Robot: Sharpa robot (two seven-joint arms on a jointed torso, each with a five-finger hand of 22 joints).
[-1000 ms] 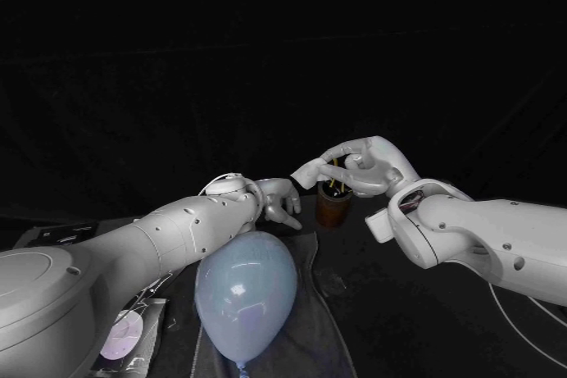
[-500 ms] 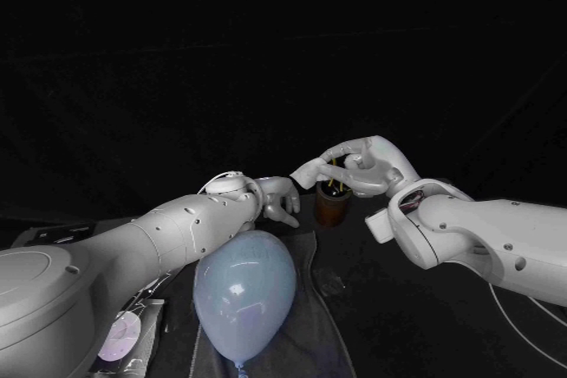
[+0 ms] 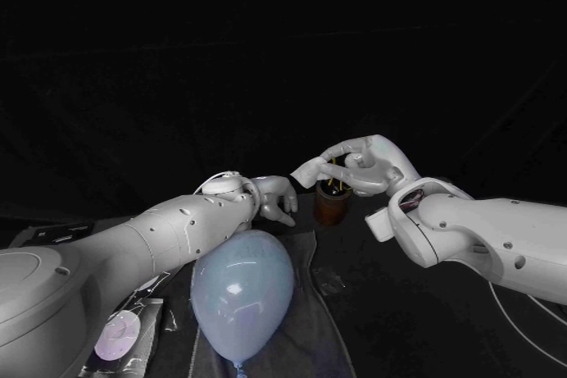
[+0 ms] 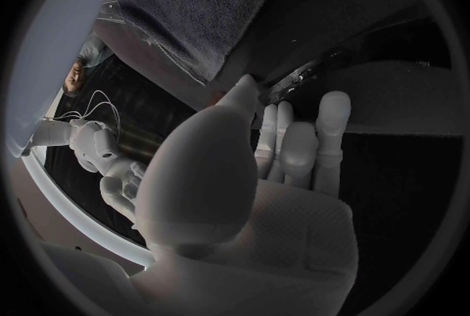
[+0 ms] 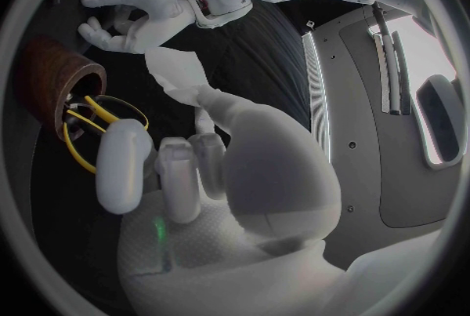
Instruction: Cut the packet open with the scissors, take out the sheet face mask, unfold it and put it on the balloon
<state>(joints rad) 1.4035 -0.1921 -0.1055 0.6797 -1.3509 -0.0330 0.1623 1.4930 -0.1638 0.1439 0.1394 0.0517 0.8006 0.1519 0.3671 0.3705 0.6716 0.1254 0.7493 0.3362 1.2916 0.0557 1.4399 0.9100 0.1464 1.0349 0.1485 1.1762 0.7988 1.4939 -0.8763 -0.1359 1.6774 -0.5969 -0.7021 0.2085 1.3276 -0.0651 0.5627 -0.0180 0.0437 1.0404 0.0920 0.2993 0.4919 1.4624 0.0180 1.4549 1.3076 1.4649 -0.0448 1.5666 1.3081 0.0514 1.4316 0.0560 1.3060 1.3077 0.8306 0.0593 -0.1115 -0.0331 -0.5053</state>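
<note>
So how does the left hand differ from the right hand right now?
The right hand curls over the brown cup, fingers at the yellow scissors; the left hand sits beside the cup, fingers apart, holding nothing. The right hand is higher than the left hand. Both are white and close to the cup.

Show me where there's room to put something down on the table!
The best bare patch is the dark table between the balloon and the right arm, nearest the robot. It is crowded at the cup, where the left hand and right hand are close together, and beside the packet under the left arm.
</note>
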